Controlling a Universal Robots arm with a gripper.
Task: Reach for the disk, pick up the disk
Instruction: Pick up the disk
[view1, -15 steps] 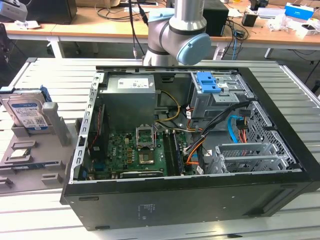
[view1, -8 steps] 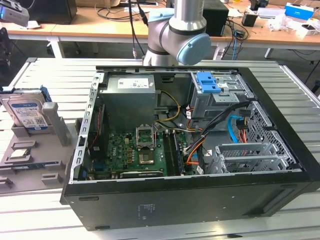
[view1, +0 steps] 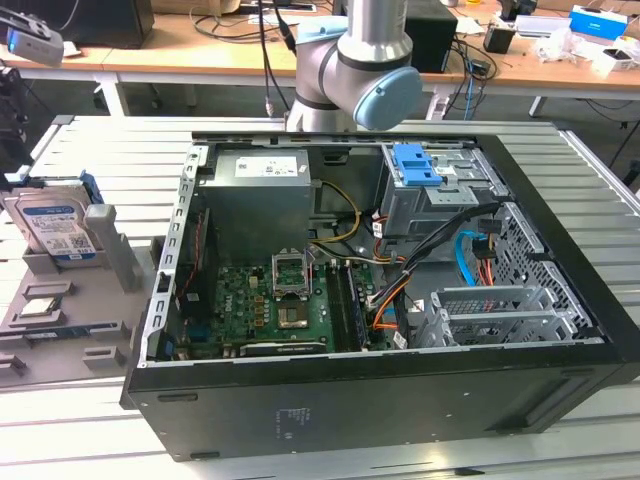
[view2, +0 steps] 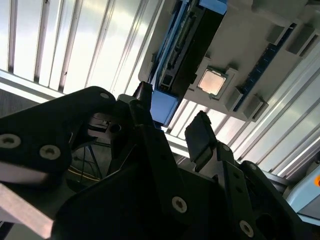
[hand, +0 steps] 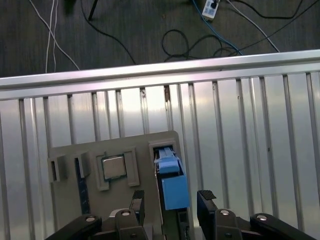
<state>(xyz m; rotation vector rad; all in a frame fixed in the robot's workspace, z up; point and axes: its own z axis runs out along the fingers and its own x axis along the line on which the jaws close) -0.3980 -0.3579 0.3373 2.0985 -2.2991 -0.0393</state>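
Observation:
The disk (view1: 52, 225) stands on edge in a grey holder (view1: 110, 245) at the exterior view's left, silver with a blue-and-white label and a blue frame. In both wrist views I look down on its top edge: the disk (hand: 172, 187) shows its blue frame, and the disk (view2: 186, 47) looks dark beside a blue strip. My gripper (hand: 171, 200) is open and hovers above it, one finger on each side of the disk's line, touching nothing. In the second wrist view the gripper (view2: 172, 112) has its dark fingertips (view2: 200, 131) spread apart.
A small square silver chip (hand: 114, 167) lies in a pocket of the holder beside the disk. An open computer case (view1: 560, 400) fills the middle of the slatted metal table (view1: 90, 150). The table's edge (hand: 150, 75) lies just past the holder, with floor cables beyond.

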